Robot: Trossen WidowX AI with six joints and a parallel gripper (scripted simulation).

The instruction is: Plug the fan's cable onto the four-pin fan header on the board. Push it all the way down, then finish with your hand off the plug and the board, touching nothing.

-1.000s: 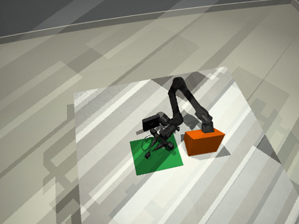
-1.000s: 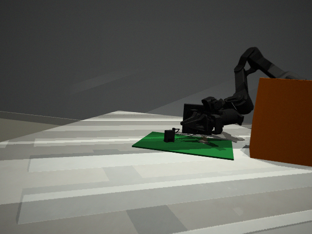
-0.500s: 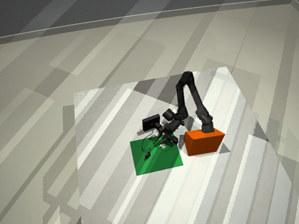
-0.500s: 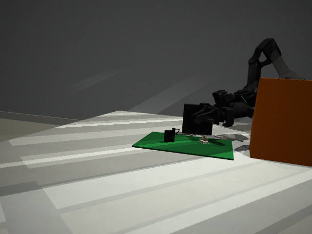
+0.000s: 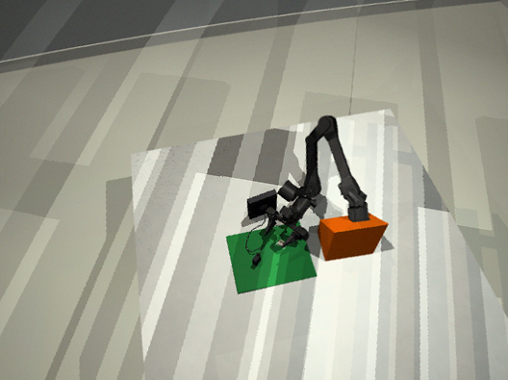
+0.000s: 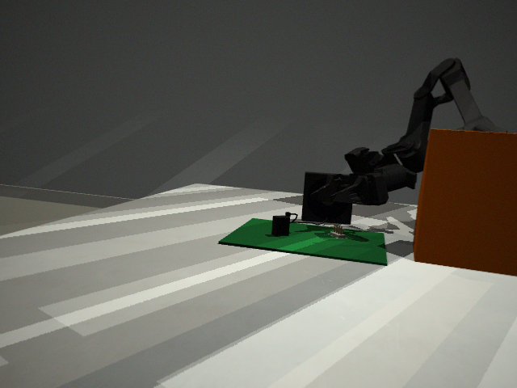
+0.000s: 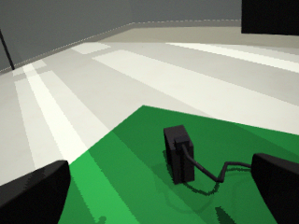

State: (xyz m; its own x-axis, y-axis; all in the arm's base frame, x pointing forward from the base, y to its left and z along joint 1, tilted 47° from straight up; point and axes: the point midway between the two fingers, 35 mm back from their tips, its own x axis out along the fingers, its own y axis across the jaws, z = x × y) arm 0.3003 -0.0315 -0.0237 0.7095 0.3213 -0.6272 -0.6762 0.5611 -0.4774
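Note:
The fan's black plug [image 5: 256, 260] [image 6: 280, 225] [image 7: 183, 171] stands upright on the green board [image 5: 242, 281] [image 6: 308, 247] [image 7: 142, 122], near the board's far corner in the wrist view. A thin black cable [image 7: 201, 168] leaves its upper part. The four-pin header [image 5: 280, 243] [image 6: 336, 234] is pale with bare upright pins, well apart from the plug. It is not seen in the wrist view. My gripper [image 5: 274, 239] [image 6: 322, 197] [image 7: 163, 167] is wide open and empty, raised above the board and back from the plug, touching neither.
The square black fan [image 5: 259, 204] [image 6: 311, 212] [image 7: 271, 16] stands upright beside the board, behind my gripper in the exterior view. A large orange block [image 5: 354, 242] [image 6: 467, 200] stands on the other side of the board, under the arm's base. The cable arcs between fan and plug.

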